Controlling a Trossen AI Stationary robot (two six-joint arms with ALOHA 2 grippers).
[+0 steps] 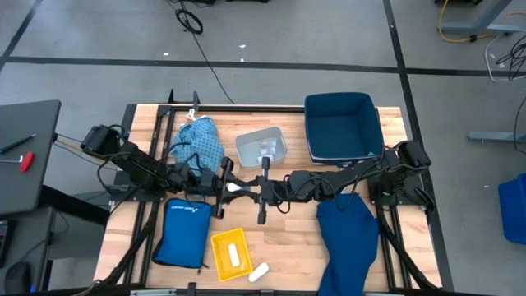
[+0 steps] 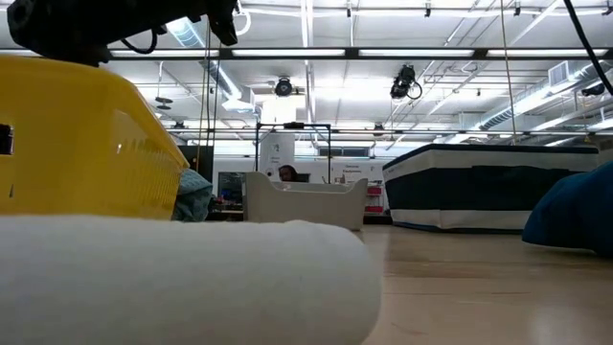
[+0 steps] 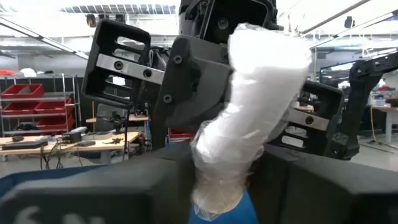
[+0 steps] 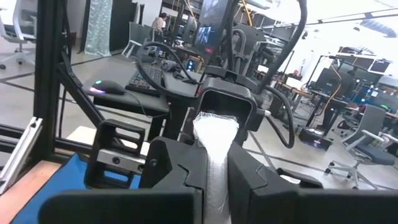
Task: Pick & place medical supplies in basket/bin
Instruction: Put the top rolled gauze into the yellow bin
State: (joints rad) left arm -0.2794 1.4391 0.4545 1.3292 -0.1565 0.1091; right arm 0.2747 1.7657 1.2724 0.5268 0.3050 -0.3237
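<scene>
Both arms meet at frame centre in the high view, wrists facing each other. I read the left gripper (image 1: 223,187) and the right gripper (image 1: 261,191) as both closed on the same white roll (image 1: 236,188), which bridges the gap between them, raised off the wood. In the left wrist view that roll (image 3: 249,106), wrapped in clear film, stands between my left fingers (image 3: 93,199), with the right gripper's body close behind it. The right wrist view shows the roll (image 4: 216,155) pinched narrow between the right fingers (image 4: 174,180).

Other supplies, high view:
- Second white roll (image 1: 259,272) lies on the table near the bottom edge, just right of the yellow tray (image 1: 219,247). It fills the foreground of the low view (image 2: 172,278).
- Third white roll (image 1: 233,255) lies inside the yellow tray.
- Light blue patterned cloth (image 1: 201,140) is bunched in the upper left of the table.
- Navy cloth (image 1: 347,238) drapes over the lower right of the table.
- Small clear bin (image 1: 246,148) sits above centre with small items inside; I cannot tell what they are.
- Navy bin (image 1: 312,131) sits at upper right.
- Bright blue pouch (image 1: 182,230) lies flat at lower left, beside the yellow tray.
</scene>
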